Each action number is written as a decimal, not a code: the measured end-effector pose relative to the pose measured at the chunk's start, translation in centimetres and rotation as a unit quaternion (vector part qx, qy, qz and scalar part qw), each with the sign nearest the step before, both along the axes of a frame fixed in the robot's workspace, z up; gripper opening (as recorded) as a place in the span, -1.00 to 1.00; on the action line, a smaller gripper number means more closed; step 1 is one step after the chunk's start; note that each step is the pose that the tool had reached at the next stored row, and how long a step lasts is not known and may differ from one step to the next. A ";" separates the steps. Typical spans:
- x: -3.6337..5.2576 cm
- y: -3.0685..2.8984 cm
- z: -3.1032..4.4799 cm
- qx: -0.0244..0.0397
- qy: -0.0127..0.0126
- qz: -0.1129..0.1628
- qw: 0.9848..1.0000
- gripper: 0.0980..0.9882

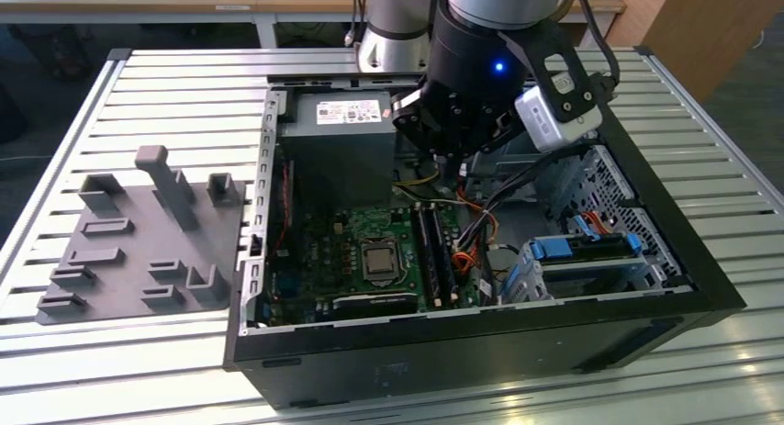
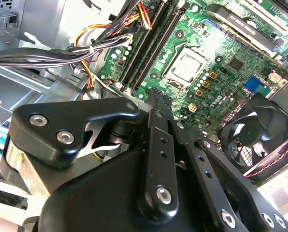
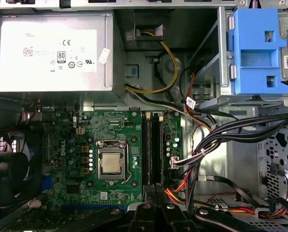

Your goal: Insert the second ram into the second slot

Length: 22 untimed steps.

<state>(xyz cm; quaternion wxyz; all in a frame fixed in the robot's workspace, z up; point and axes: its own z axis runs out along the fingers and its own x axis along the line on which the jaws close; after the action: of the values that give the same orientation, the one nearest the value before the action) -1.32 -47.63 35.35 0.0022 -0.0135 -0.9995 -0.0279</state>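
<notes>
I hang over an open computer case (image 1: 693,280) that lies on a slatted metal table (image 1: 73,370), and my pincer (image 1: 462,155) is above the case's middle, just off the right edge of the grey power supply (image 1: 349,113). My pincer is narrow: in the second wrist view its ribbed fingertips (image 2: 158,94) sit pressed together, and I see nothing between them. Taking the exterior view as a clock face centred on my pincer, the memory slots (image 1: 434,252) lie at six o'clock on the green main board (image 1: 321,251). They are well below my fingertips and not touched by them. The processor socket (image 1: 377,260) sits just beside the slots at their nine o'clock side. Long dark strips fill the slots in both wrist views. I cannot tell whether one of them is the second ram, seated in its slot, or only the bare slot itself. No loose stick shows anywhere that I can make out. At four o'clock a blue drive bracket (image 1: 586,247) rests in the metal cage, with a bundle of black, red and yellow cables (image 1: 480,225) running between it and the slots. A black fan (image 2: 252,140) stands at the board's far edge in the second wrist view. At nine o'clock, close beside the case, a grey holder block (image 1: 135,232) with upright posts lies on the table.
</notes>
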 end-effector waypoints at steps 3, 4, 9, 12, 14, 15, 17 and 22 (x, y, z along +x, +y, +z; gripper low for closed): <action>0.00 0.00 -0.02 0.000 0.000 0.000 1.000 -0.98; 0.00 0.00 -0.02 0.000 0.000 0.000 1.000 -0.98; 0.00 0.00 -0.10 0.000 0.000 0.000 1.000 -0.98; 0.00 0.00 -0.21 0.000 0.000 0.000 1.000 -0.98; 0.00 0.00 -0.24 0.000 0.000 0.000 1.000 -0.98; 0.00 0.00 -0.26 0.000 0.000 0.000 1.000 -0.98; 0.00 0.00 -0.31 0.000 0.000 0.000 1.000 -0.98; 0.00 0.00 -0.59 0.000 0.000 0.000 1.000 -0.98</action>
<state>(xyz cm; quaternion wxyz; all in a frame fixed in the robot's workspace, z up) -1.32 -47.63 34.76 0.0022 -0.0135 -0.9995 -0.0280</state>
